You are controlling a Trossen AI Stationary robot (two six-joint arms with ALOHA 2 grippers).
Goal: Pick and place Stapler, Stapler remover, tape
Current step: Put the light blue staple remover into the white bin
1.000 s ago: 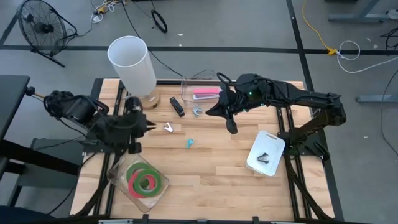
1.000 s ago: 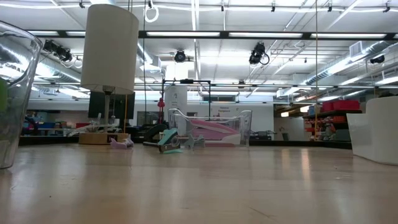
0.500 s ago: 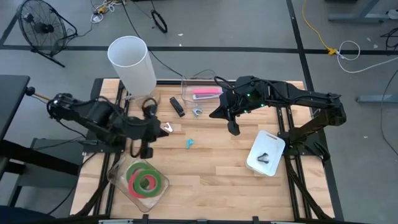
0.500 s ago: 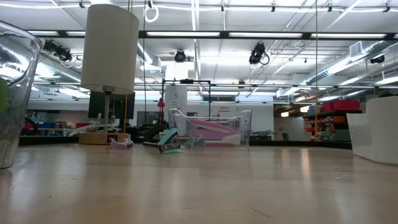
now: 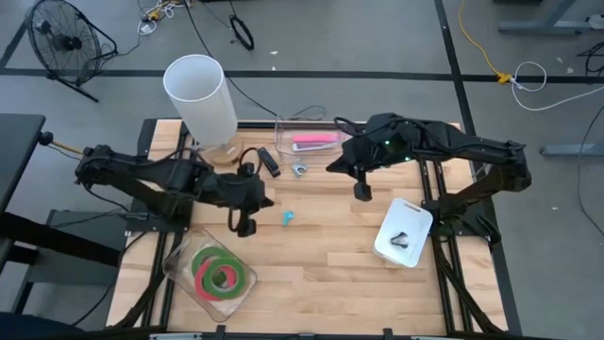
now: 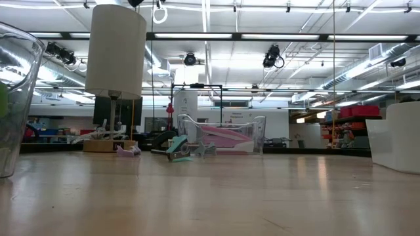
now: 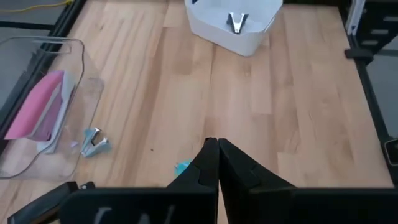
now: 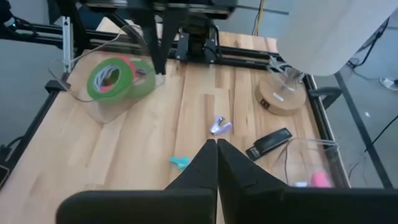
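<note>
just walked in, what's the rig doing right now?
Sorting desk items into bins. Neither arm holds anything. The left claw is shut above mid-table, near the teal remover. The right claw is shut, between the clear bin holding a pink stapler and the white bin holding a dark remover. The tape lies in its tray. A black stapler and another remover remain loose.

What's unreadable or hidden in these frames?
- High view: item in the white bin is too small to tell; the left arm covers the spot where a small silver item lay.
- Low view: both arms out of frame; the clear jar is cut by the edge.
- Left wrist view: left gripper hides most of the teal item.
- Right wrist view: pink stapler mostly hidden behind the right gripper.
</note>
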